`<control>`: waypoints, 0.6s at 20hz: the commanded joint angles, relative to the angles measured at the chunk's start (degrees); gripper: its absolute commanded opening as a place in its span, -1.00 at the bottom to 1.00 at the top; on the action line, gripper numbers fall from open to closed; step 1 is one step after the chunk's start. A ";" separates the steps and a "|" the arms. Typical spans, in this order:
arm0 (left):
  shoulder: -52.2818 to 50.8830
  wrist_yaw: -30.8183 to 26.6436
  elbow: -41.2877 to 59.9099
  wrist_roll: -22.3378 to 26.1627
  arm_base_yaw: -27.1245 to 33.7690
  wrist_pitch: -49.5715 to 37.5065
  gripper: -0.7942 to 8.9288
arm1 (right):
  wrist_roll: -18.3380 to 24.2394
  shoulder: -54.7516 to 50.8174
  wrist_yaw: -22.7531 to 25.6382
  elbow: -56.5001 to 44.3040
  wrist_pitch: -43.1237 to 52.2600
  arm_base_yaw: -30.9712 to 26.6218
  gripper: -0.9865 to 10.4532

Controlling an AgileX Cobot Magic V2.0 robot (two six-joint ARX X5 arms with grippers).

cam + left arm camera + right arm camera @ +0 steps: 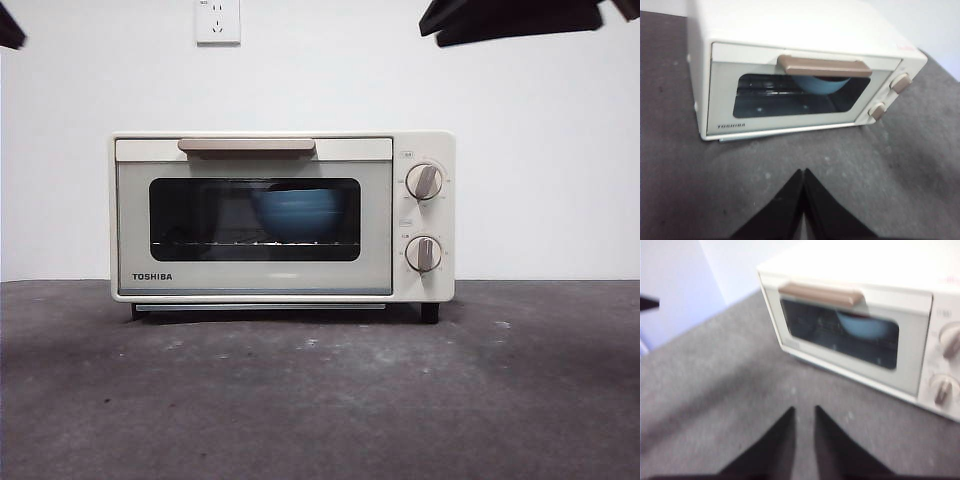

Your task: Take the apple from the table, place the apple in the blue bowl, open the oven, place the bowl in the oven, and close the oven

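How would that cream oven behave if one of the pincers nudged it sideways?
The oven would probably slide rather than tip: it looks wide, low and boxy. Its small dark feet on the rough grey table may grip and resist. The blue bowl on the wire rack inside might shift.

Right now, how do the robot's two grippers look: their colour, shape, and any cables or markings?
The left gripper has two plain matte black jaws, each tapering to a pointed tip. The right gripper looks the same: two black, wedge-shaped jaws narrowing to points. No cables, labels or markings show on either. In the front view only flat black arm parts show at the top corners.
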State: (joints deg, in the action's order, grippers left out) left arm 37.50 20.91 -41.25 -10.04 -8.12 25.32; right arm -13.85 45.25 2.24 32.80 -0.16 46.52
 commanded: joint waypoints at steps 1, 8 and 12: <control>-1.88 -0.37 -0.68 1.66 -0.22 1.64 -0.82 | 0.87 0.35 0.11 -1.09 4.39 0.55 -0.82; -4.26 -0.35 -0.68 1.57 -0.22 2.29 -0.82 | 1.44 0.35 2.54 -1.20 4.37 0.55 -0.82; -4.24 -0.33 -0.68 1.57 -0.20 2.27 -0.82 | 1.44 0.35 4.35 -1.20 4.15 0.55 -0.82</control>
State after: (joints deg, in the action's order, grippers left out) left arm 32.99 20.78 -41.25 -9.48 -8.16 28.10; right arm -13.15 45.25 6.24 31.62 3.62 46.50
